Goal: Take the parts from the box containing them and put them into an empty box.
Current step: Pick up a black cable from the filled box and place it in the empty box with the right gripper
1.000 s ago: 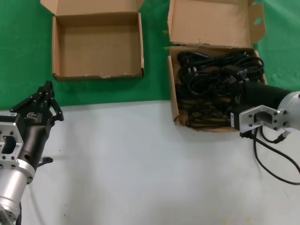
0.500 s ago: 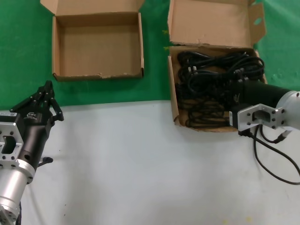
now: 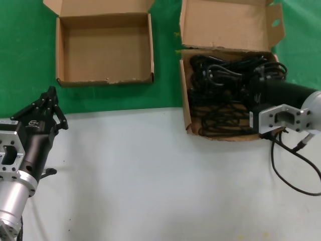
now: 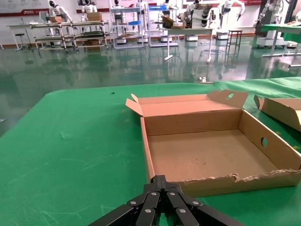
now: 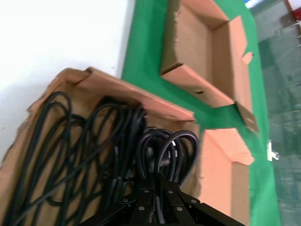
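The larger cardboard box [image 3: 184, 95] with the tall notched flap [image 3: 225, 25] holds a tangle of thin black power cords [image 3: 215, 85]. My right gripper [image 3: 251, 83] is inside it, shut on one looped cord bundle [image 5: 164, 146] that rises above the rest of the pile. In the right wrist view the gripper [image 5: 157, 181] has cord strands running between its fingers. The smaller squarish box [image 3: 105, 50] stands empty at the far left. My left gripper [image 3: 50, 93] is shut and parked on the near left, a little short of that box's ragged front edge [image 4: 221, 181].
The empty box stands on green cloth [image 3: 20, 60] at the far side; the larger box straddles the cloth and the white table. White table surface [image 3: 150, 170] lies nearer me. A loose black cable [image 3: 286, 175] hangs from my right arm over the table.
My right gripper has barely moved in the larger box, but has closed on a cord bundle. The cords have shifted. The left arm has not moved.
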